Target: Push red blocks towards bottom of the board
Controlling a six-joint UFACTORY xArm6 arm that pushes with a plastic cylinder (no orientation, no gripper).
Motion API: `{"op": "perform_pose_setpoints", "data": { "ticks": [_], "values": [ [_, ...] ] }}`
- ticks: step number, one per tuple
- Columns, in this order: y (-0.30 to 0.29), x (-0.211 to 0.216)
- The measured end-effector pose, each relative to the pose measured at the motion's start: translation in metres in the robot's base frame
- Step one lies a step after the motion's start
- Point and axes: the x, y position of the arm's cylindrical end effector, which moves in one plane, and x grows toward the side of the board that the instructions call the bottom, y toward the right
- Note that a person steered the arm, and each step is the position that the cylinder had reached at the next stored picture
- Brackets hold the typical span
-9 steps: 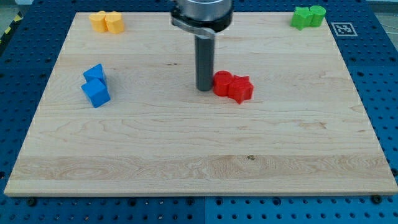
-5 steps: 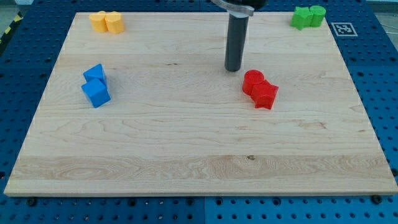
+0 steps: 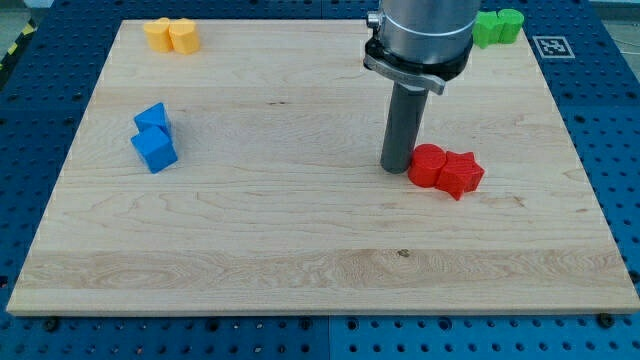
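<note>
Pale wooden board (image 3: 300, 260) on a blue perforated bench (image 3: 30, 120); a black-and-white marker tag (image 3: 552, 46) sits just off the board's top right corner.

Nearest ground, the board's bottom edge and lower strip: bare wood, one small dark knot (image 3: 404, 252).

Mid-board, right of centre: two red blocks touching each other. Red cylinder (image 3: 428, 165) on the view's left, red star-shaped block (image 3: 461, 175) on its right, slightly nearer the bottom edge. Both well apart from the bottom edge.

My tip (image 3: 397, 168) stands on the board just left of the red cylinder, touching or nearly so; cannot tell which. No pincer on this arm, only the dark rod, so nothing is held.

Left side, mid-height: two blue blocks (image 3: 153, 137), angular, touching, one behind the other.

Far edge: two yellow blocks (image 3: 172, 35) touching near the top left corner; two green blocks (image 3: 499, 27) near the top right corner, partly hidden by the arm's grey housing (image 3: 420, 35).
</note>
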Motion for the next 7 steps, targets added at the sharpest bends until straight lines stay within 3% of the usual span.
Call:
{"op": "perform_pose_setpoints", "data": {
  "ticks": [6,7],
  "values": [
    [0.07,0.003],
    [0.061,-0.03]
  ]
}}
